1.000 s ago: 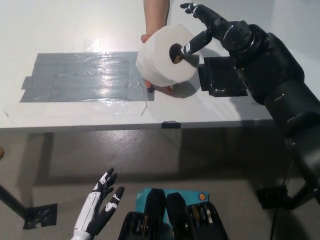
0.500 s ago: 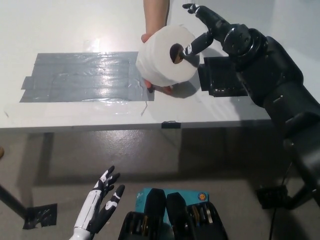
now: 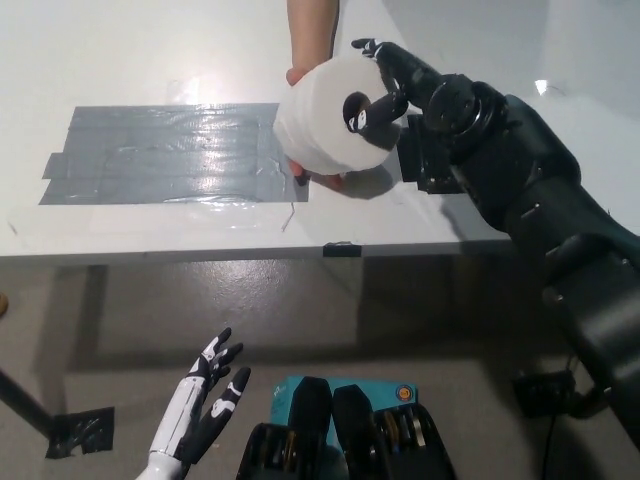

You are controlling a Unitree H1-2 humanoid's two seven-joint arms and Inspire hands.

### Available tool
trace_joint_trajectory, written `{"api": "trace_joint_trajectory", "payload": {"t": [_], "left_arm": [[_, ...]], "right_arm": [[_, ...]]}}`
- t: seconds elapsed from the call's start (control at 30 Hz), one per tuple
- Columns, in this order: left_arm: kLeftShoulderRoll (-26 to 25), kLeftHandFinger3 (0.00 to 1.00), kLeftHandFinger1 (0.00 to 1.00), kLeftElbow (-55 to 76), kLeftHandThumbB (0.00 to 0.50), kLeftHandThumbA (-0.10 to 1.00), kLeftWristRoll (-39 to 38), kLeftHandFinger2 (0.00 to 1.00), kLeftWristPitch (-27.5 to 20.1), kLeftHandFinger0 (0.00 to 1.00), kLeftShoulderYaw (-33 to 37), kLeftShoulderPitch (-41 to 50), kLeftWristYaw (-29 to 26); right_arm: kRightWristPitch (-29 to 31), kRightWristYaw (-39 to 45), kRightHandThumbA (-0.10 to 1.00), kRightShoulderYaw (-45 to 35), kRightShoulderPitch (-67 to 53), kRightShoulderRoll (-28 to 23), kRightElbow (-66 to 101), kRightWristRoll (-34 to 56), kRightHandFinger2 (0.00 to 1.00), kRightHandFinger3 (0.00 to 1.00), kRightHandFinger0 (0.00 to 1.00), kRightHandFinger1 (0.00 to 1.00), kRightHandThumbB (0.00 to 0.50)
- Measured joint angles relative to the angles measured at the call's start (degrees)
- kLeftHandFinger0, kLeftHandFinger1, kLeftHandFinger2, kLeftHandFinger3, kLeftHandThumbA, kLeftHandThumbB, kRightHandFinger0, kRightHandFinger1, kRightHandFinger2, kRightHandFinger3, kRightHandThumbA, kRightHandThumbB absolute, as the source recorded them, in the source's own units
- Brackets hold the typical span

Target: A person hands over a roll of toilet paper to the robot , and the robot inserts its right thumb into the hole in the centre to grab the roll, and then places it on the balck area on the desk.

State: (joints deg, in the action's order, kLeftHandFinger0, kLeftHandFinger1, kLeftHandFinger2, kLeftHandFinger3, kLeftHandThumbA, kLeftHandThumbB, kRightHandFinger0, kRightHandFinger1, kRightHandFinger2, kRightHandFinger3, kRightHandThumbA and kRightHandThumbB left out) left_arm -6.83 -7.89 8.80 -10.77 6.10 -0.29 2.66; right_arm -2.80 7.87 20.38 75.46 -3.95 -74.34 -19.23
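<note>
A person's hand (image 3: pixel 311 35) reaches in from the top and holds a white toilet paper roll (image 3: pixel 318 128) just above the desk, hole facing right. My black right hand (image 3: pixel 398 84) is at the roll's right end. Its thumb is in the centre hole and its fingers are spread over the roll's top edge, not clamped down. The large dark taped area (image 3: pixel 165 155) lies on the desk left of the roll, shiny with glare. My white left hand (image 3: pixel 203 412) rests open at the lower left, below the desk.
The white desk (image 3: pixel 130 40) has its front edge across the middle of the picture. A smaller black patch (image 3: pixel 430 165) lies under my right forearm. The person's fingertips (image 3: pixel 336 181) show beneath the roll. Floor lies below the desk edge.
My right hand has moved down a little at the roll: the thumb went further into the hole and the fingers came over the roll's top. The roll and the person's hand stayed put.
</note>
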Motion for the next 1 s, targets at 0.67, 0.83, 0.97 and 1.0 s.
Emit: {"api": "trace_joint_trajectory", "payload": {"t": [0.67, 0.83, 0.97, 1.0], "left_arm": [[-0.60, 1.00, 0.91, 0.37, 0.084, 0.83, 0.75, 0.88, -0.03, 0.99, 0.45, -1.04, 0.59], [-0.60, 1.00, 0.87, 0.37, 0.078, 0.79, 1.15, 0.86, -0.02, 0.95, 0.58, -1.08, 0.60], [-0.61, 1.00, 0.86, 0.36, 0.099, 0.81, 1.20, 0.87, -0.04, 0.94, 0.58, -1.20, 0.67], [-0.61, 1.00, 0.86, 0.36, 0.099, 0.82, 1.21, 0.87, -0.04, 0.94, 0.57, -1.25, 0.76]], "right_arm": [[0.17, -1.50, 0.47, 3.61, 0.67, 1.98, -3.73, -2.91, 1.00, 1.00, 1.00, 1.00, 0.226], [0.92, -3.45, -0.07, 5.23, 0.67, 2.94, -4.56, -3.95, 0.46, 0.56, 0.22, 0.36, 0.218], [1.88, -5.73, -0.10, 7.31, 0.67, 3.12, -5.14, -5.20, 0.69, 0.62, 0.03, 0.35, 0.246], [2.15, -6.70, -0.10, 8.12, 0.60, 3.16, -5.31, -5.71, 0.74, 0.64, 0.04, 0.38, 0.244]]}}
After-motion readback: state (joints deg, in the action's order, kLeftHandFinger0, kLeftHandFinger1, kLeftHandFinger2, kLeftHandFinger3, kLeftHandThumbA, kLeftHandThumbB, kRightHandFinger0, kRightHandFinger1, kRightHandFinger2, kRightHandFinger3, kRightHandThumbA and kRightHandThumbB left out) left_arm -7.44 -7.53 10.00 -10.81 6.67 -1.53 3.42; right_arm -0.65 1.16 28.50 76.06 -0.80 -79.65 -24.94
